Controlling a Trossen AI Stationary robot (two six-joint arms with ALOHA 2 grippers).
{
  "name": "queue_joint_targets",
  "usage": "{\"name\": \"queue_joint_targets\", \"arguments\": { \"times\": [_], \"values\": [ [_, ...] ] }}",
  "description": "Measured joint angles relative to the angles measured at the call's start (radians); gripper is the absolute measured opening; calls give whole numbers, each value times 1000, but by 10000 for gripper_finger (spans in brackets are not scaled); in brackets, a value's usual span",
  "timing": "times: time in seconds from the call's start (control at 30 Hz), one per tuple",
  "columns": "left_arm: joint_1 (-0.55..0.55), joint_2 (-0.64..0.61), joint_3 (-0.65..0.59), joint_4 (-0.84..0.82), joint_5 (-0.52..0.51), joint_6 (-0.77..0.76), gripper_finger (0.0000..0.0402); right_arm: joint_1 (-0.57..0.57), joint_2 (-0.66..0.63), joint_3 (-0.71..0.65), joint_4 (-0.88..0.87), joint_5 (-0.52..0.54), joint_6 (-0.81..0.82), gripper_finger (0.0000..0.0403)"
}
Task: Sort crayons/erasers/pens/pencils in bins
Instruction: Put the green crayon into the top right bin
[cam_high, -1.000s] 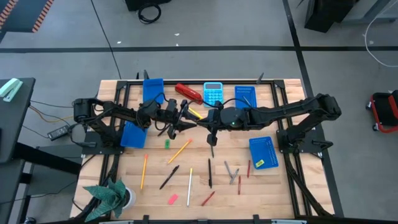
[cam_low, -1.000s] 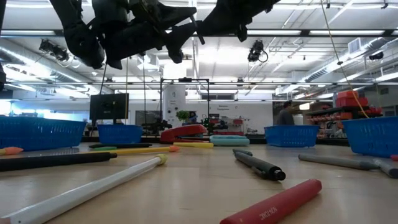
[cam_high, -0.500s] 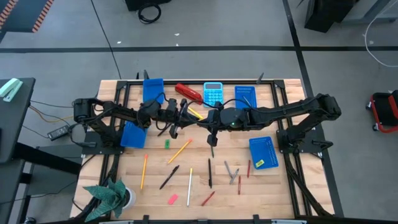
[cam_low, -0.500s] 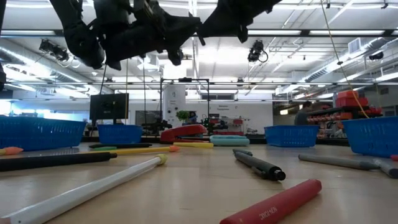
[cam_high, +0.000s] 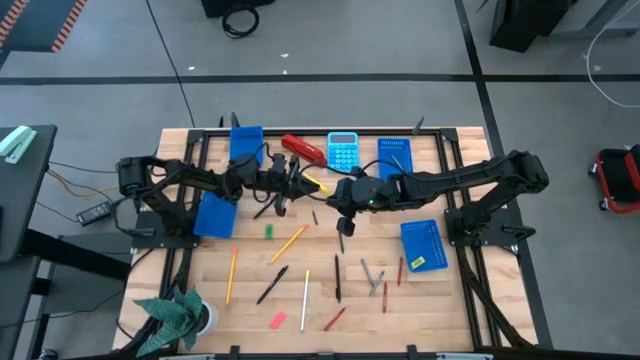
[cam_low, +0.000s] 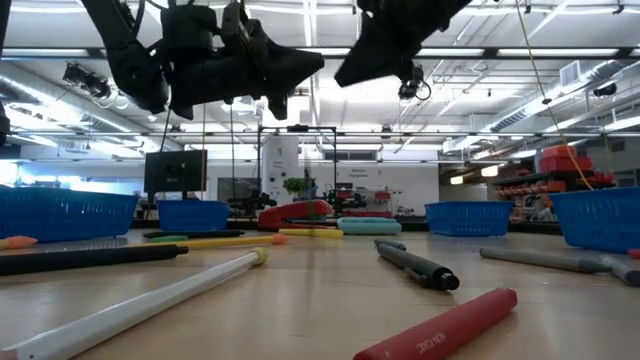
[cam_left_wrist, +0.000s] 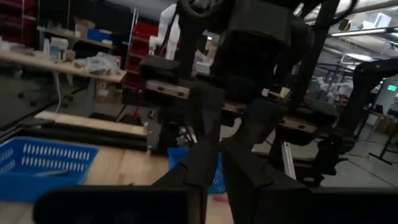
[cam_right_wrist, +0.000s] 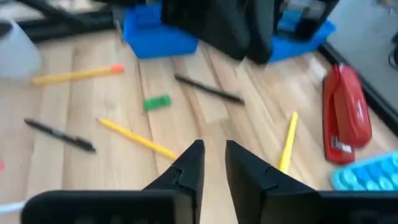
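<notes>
High view: both arms reach in over the slatted wooden table (cam_high: 440, 310) and meet around its middle, grippers near each other, up off the wood.

The left gripper (cam_left_wrist: 219, 142) has its fingers pinched pretty much together in its own wrist cam. Can't tell if there's anything between them tbh.

The right gripper (cam_right_wrist: 214, 144) shows a narrow gap between its fingers w/ nothing in it, just hanging over bare wood.

Where the stuff is:
- four blue perforated plastic bins (cam_high: 214, 215): two on the left side, two on the right.
- The front right one has the yellow block eraser (cam_high: 415, 263) in it.
- small green block eraser (cam_high: 268, 232) and an orange pencil (cam_high: 289, 242) lie loose in front of the grippers.
- slim black pens (cam_high: 272, 284), a thin white pencil (cam_high: 305, 286) and another orange one sit nearer the front edge.
- stubby grey crayons (cam_high: 372, 277) and red crayons (cam_high: 335, 318) are front-right, out on the wood.
- flat pink eraser (cam_high: 279, 320) is near the front edge.

At the back, between the bins, are a red stapler (cam_high: 303, 148) and a light-blue calculator (cam_high: 343, 150).
</notes>
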Motion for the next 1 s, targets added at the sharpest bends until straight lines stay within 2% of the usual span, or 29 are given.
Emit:
{"name": "queue_joint_targets", "arguments": {
  "times": [0.13, 0.33, 0.5, 0.6, 0.7, 0.77, 0.83, 0.93, 1.0],
  "values": [
    [34, 0, 0, -50, 47, -12, 10, 0, 0, 0, -92, 26, 33, 89],
    [63, 0, 0, -115, 101, -22, 13, 0, 0, 0, -205, 84, 83, 92],
    [82, 0, 0, -129, 254, -17, 10, 0, 0, 0, -250, 104, 92, 92],
    [97, 0, 0, -201, 349, 44, 18, 0, 0, 0, -286, 135, 111, 92],
    [90, -2, 1, -341, 345, 193, 37, 0, 0, 0, -363, 196, 143, 92],
    [66, -9, 36, -514, 278, 331, 50, 0, 0, 0, -435, 246, 174, 92],
    [33, -23, 107, -780, 156, 505, 61, 0, 0, 0, -509, 312, 213, 92],
    [-34, -22, 266, -1206, -127, 762, 77, 0, 0, 0, -591, 422, 281, 92],
    [-75, -2, 367, -1391, -308, 868, 87, 0, 0, 0, -619, 484, 299, 92]
  ]
}}
